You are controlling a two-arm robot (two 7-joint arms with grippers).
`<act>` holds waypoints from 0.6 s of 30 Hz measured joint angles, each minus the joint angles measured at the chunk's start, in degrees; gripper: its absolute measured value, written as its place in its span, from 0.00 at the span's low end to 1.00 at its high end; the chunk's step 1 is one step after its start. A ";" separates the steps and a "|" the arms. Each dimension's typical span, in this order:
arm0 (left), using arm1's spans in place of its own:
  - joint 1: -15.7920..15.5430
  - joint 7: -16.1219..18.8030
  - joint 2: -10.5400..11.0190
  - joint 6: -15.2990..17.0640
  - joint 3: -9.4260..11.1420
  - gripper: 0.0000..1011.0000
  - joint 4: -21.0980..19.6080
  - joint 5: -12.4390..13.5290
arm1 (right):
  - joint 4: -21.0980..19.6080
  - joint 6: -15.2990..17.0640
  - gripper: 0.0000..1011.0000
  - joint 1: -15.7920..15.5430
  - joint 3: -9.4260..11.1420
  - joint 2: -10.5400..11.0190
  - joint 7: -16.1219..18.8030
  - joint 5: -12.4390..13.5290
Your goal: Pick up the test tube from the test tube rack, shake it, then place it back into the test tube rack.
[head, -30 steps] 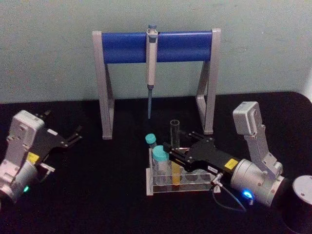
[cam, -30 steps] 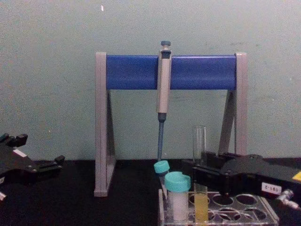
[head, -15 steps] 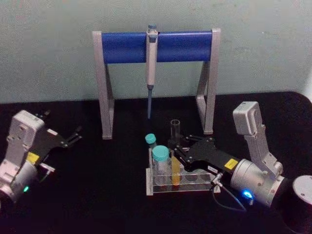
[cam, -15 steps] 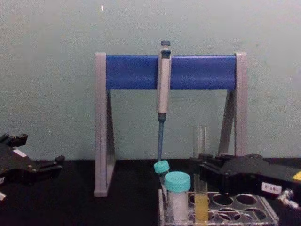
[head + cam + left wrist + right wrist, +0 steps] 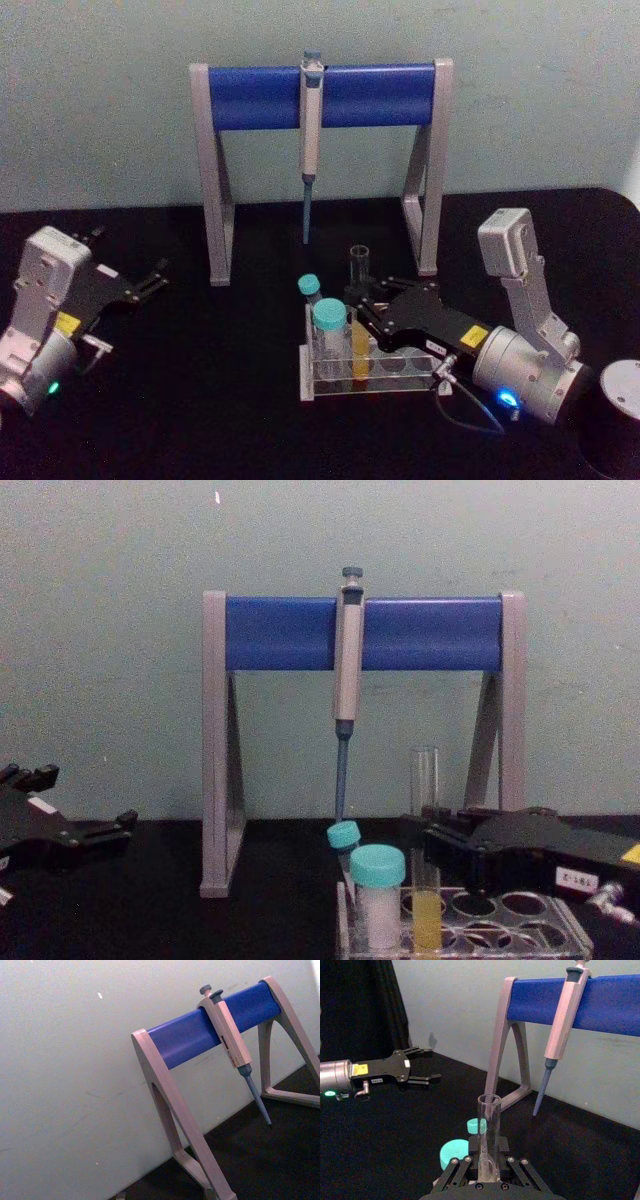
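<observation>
Right end effector [image 5: 366, 302] is still at tube [image 5: 358, 262], seated in rack [image 5: 410, 367]; grip: cannot tell; return probably complete; left end effector [image 5: 152, 278] parked, apart.

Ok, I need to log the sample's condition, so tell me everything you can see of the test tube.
The test tube is tall, slender and clear, glass by the look of it, with an open top and no cap. Yellow-orange liquid fills roughly its lower third. It stands upright in a hole of the clear test tube rack, just right of a teal-capped vial. The right gripper reaches it at mid-height, above the rack; whether it clamps the tube I cannot tell. The left gripper sits far off.
</observation>
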 joint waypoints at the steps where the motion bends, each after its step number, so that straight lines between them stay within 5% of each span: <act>1: 0.00 0.00 0.00 0.00 0.00 0.99 0.00 0.00 | 0.00 -0.09 0.22 -0.03 0.01 -0.02 0.11 0.00; 18: 0.00 0.00 0.00 0.00 0.00 0.99 0.00 0.00 | -4.12 0.03 0.22 -1.63 0.75 1.07 -0.43 -0.90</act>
